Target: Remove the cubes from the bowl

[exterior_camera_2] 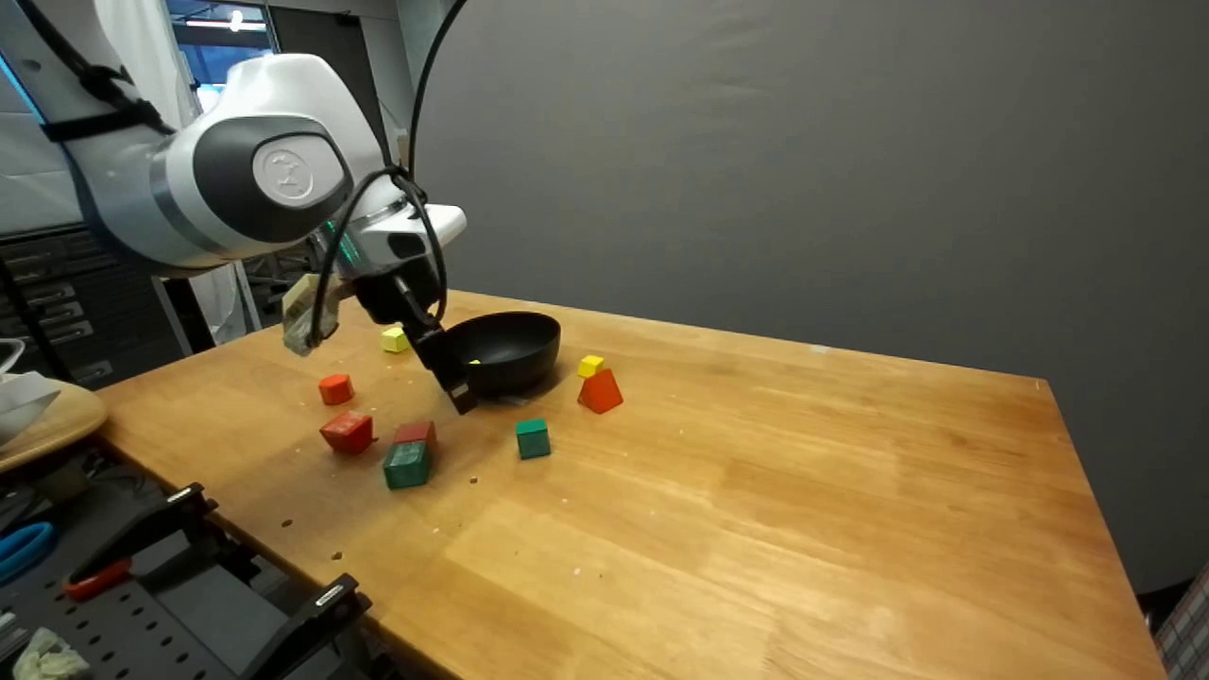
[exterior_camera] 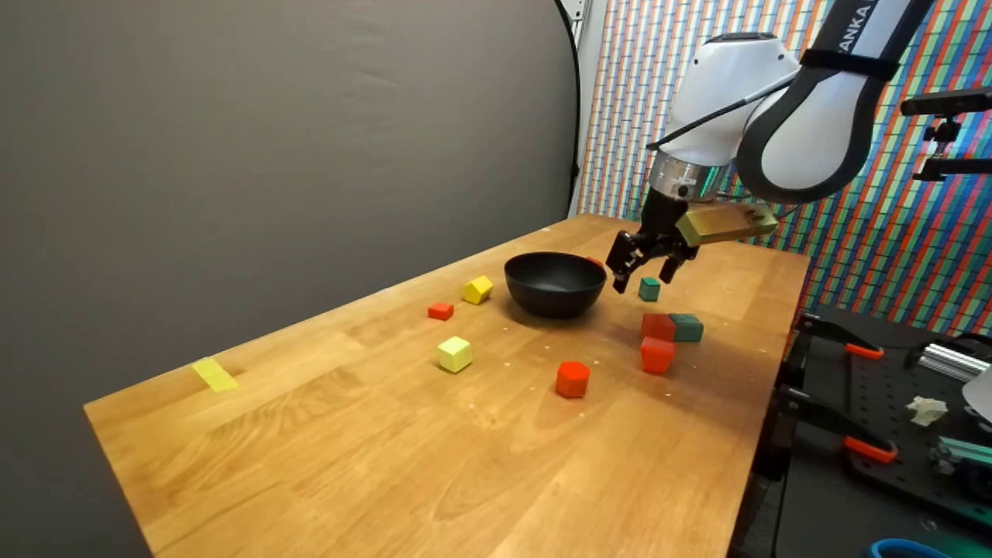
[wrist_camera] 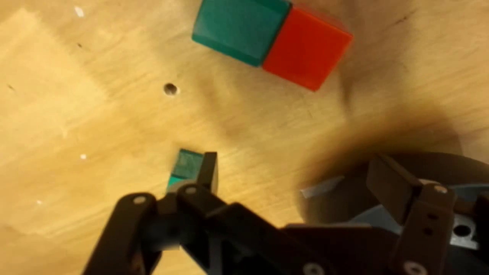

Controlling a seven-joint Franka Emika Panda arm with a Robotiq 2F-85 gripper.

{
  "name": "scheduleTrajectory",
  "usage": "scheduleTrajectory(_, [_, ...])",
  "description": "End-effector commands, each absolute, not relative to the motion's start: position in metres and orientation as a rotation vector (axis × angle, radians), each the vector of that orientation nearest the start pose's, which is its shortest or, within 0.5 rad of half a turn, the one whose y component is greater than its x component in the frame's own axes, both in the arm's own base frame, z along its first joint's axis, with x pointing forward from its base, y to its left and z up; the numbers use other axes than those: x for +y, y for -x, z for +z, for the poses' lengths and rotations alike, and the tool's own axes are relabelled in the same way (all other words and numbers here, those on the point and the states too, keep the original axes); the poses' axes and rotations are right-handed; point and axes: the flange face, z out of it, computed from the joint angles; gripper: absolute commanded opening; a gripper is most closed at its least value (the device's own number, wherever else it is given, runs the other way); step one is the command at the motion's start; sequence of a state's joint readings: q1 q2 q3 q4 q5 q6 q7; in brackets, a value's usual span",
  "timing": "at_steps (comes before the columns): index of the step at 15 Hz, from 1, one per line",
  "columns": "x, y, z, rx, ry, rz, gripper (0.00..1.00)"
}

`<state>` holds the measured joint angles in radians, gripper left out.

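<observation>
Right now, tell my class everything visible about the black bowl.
The bowl is round, plain black and open-topped, with a thin rim and curved sides, perhaps plastic. It stands upright on the wooden table. The pincer is beside it; contact can't be judged. Its far inner wall shows; any contents can't be made out.

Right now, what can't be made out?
Black bowl, in both exterior views: near wall hides its floor.
Yellow speck, in an exterior view: too small to identify.
Red block, in an exterior view: mostly behind the bowl.
Small green cube, wrist view: partly behind the gripper.
Larger green block, wrist view: cut by top edge.
</observation>
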<state>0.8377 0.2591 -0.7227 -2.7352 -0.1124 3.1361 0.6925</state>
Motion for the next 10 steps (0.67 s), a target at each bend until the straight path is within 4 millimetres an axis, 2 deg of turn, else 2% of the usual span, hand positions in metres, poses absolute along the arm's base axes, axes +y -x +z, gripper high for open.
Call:
scheduleTrajectory(1, [0.044,-0.411,0.223,0.432,3.073,-0.535,1.00])
scheduleTrajectory(3, [0.051,-0.423,0.261,0.417,2.978,-0.587,1.00])
scheduleTrajectory(4, [0.051,-0.407,0.263,0.421,2.921,-0.597,1.00])
scheduleTrajectory(5, [0.051,-0.405,0.273,0.425,2.873,-0.622,1.00])
scheduleTrajectory(6, [0.055,-0.426,0.302,0.468,2.838,-0.642,1.00])
scheduleTrajectory(7, [0.051,-0.426,0.313,0.490,2.791,-0.669,1.00])
scheduleTrajectory(8, [0.056,-0.426,0.279,0.470,2.891,-0.641,1.00])
scheduleTrajectory(10, [0.055,-0.429,0.302,0.484,2.823,-0.668,1.00])
